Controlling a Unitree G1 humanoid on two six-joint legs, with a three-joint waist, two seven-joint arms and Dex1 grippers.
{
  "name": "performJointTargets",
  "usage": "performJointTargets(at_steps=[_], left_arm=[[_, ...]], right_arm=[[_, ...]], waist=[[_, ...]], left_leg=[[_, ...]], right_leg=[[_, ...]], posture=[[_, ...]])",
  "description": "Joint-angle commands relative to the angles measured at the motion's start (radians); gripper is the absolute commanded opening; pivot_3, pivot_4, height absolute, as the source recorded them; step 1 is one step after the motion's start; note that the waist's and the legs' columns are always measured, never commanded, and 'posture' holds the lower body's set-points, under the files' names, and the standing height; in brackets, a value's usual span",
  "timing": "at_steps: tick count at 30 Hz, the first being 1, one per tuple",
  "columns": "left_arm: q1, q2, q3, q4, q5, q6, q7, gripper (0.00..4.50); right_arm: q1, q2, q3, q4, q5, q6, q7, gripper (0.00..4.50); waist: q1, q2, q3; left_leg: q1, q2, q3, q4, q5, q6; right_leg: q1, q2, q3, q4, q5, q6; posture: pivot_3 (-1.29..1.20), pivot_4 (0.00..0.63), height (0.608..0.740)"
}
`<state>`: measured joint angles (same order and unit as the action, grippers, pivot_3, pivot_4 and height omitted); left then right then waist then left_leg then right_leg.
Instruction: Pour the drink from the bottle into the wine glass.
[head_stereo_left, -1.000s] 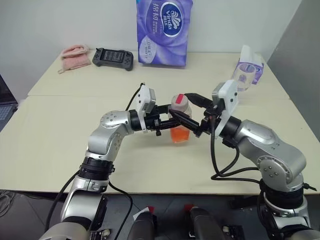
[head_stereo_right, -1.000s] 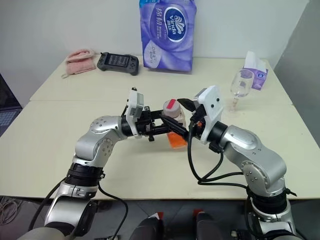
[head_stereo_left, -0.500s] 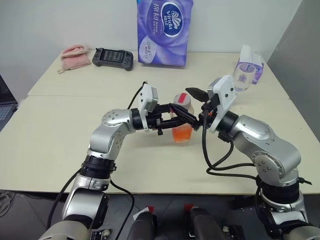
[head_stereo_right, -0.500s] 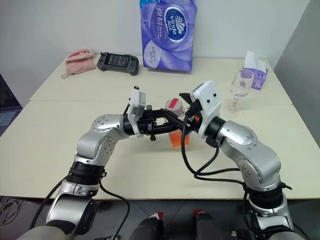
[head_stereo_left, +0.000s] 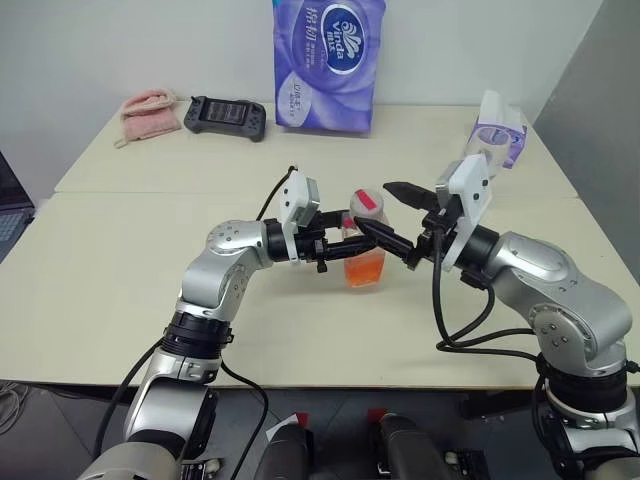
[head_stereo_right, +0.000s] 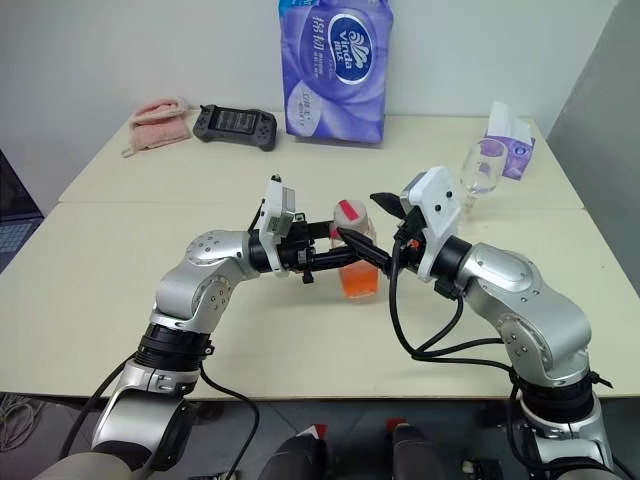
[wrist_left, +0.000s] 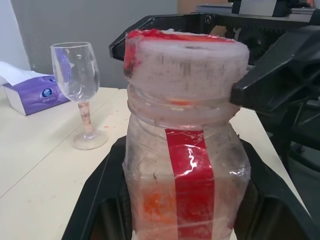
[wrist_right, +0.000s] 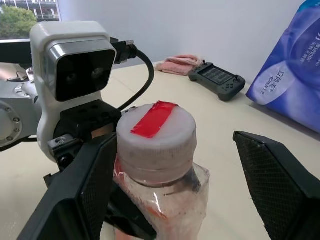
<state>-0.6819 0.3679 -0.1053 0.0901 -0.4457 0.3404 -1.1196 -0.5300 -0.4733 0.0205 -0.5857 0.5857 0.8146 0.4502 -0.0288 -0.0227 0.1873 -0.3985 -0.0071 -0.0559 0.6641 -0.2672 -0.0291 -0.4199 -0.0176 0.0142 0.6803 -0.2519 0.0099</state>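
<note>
Early in the task. Bottle (head_stereo_left: 364, 245) clamped upright in the left gripper (head_stereo_left: 352, 240) over mid-bench, cap (wrist_right: 155, 131) on. Right gripper (wrist_right: 175, 185) spread wide around the cap, one of its fingers (wrist_right: 82, 192) touching or nearly touching it, the other well apart. Orange drink (head_stereo_left: 363, 268) low in the bottle, none poured. Glass (head_stereo_right: 482, 172) empty, upright, well apart toward the far right of the bench (head_stereo_left: 110, 270). Left to do: uncapping, carrying across, tipping. Pale two-part bench against a white wall; purple tissue pack (head_stereo_left: 328, 62), tissue box (head_stereo_right: 513, 145), black controller (head_stereo_left: 227, 116) and pink cloth (head_stereo_left: 150, 110) along the back.
</note>
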Motion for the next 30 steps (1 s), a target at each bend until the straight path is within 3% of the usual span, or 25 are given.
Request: performJointTargets(at_steps=[1, 13, 30], left_arm=[[-0.020, 0.006, 0.022, -0.023, -0.011, -0.028, -0.010, 2.07], [-0.018, 0.008, 0.022, -0.025, -0.009, -0.029, -0.009, 2.07], [-0.011, 0.009, 0.023, -0.039, -0.010, -0.022, -0.001, 2.07]], right_arm=[[0.008, -0.027, -0.067, -0.008, 0.005, -0.013, -0.003, 3.85], [0.035, -0.024, -0.087, -0.057, 0.135, 0.011, 0.029, 3.85], [-0.049, 0.059, 0.011, 0.029, 0.072, -0.044, 0.016, 3.85]], waist=[[0.000, 0.000, 0.000], [0.000, 0.000, 0.000], [0.000, 0.000, 0.000]], left_leg=[[0.000, 0.000, 0.000, 0.000, 0.000, 0.000], [0.000, 0.000, 0.000, 0.000, 0.000, 0.000], [0.000, 0.000, 0.000, 0.000, 0.000, 0.000]], right_leg=[[0.000, 0.000, 0.000, 0.000, 0.000, 0.000], [0.000, 0.000, 0.000, 0.000, 0.000, 0.000], [0.000, 0.000, 0.000, 0.000, 0.000, 0.000]], posture=[[0.00, 0.150, 0.740], [0.00, 0.150, 0.740], [0.00, 0.150, 0.740]])
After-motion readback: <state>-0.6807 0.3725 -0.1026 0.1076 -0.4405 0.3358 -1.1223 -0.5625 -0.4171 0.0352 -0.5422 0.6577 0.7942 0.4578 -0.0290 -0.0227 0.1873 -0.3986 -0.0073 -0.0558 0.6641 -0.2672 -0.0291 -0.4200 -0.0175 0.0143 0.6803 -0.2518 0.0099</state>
